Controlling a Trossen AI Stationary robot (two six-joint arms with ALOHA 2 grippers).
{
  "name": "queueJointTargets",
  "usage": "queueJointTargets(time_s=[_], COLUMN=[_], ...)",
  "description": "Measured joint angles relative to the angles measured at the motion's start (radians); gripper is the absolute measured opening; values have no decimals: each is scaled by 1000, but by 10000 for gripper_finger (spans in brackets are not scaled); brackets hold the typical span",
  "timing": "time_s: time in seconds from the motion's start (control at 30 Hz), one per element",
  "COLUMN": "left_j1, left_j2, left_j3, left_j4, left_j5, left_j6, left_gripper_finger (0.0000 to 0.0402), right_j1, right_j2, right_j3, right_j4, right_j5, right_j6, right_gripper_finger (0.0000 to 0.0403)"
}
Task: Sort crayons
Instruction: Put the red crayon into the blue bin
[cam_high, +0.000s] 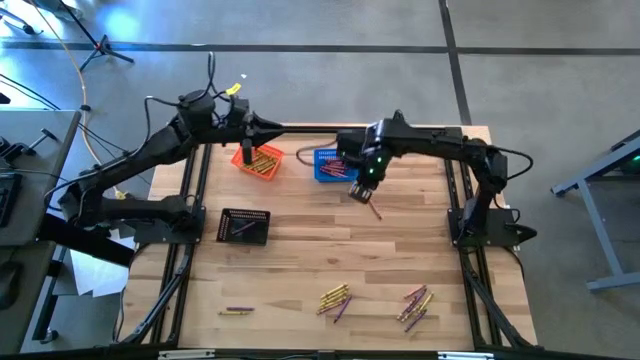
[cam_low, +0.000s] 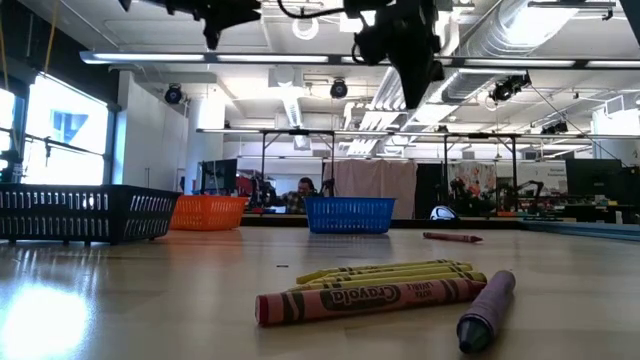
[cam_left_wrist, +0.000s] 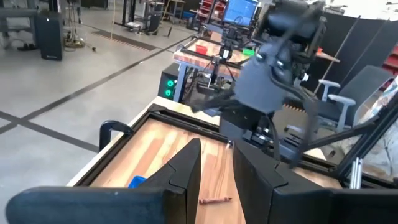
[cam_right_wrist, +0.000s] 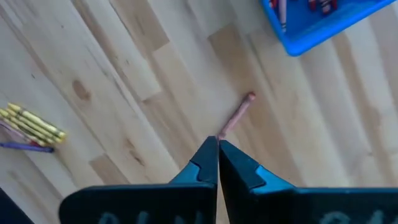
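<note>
Pale wooden plank tabletop carries, left to right, a black mesh basket, an orange mesh basket under the left gripper, fingers slightly apart around nothing visible, and a blue mesh basket. Right gripper, pinched shut and empty, hovers over a lone red waxy crayon. Mixed paper-wrapped crayons lie near the front edge. Closed fingers may roll that round stick away.

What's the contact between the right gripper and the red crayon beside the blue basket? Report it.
No contact. In the right wrist view the shut right gripper lines up with the red crayon, but it hovers well above the table.
</note>
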Motion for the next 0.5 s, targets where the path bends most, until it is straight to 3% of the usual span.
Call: queueJointTargets(time_s=[0.3,0.5], left_j1=[0,0], left_j2=[-116,-157], left_j3=[0,0], left_j4=[-93,-128], left_j5=[-4,-8], left_j6=[36,36], left_gripper_finger=[81,81], right_j1=[154,231], right_j2=[0,-1], right_j3=[-3,-128], right_j4=[15,79], right_j5=[101,132], right_j6=[289,386], right_gripper_finger=[0,3])
